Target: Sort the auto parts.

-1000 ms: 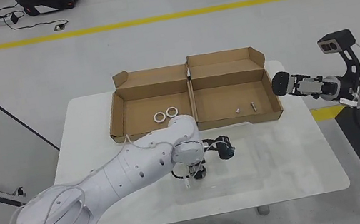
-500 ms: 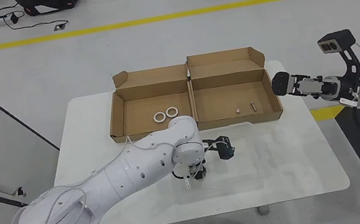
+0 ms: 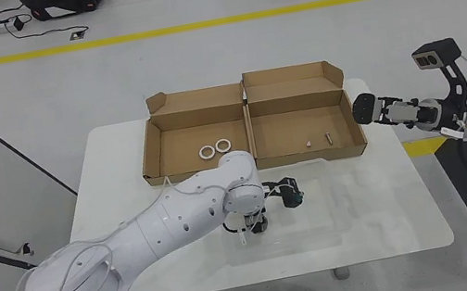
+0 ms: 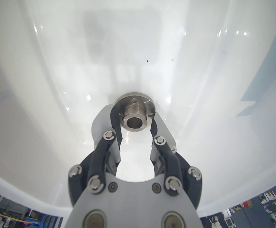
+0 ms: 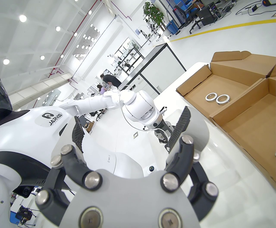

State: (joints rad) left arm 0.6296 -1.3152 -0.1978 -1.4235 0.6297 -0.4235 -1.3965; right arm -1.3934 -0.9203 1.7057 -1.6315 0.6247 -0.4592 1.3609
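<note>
Glossy white table point(image 3: 367, 207) — left gripper point(image 4: 133, 112) stands part open around a flanged steel hub point(image 4: 135, 121); right gripper point(image 5: 131, 117) gapes empty.

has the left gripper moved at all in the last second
No. In the top view the left gripper sits just as far from the front wall of the cardboard boxes as before, part open around the metal hub.

Steel flanged hub point(image 4: 134, 114) upright on table point(image 4: 194, 64), two white rings point(image 3: 215, 149) in left box point(image 3: 176, 151)
</note>
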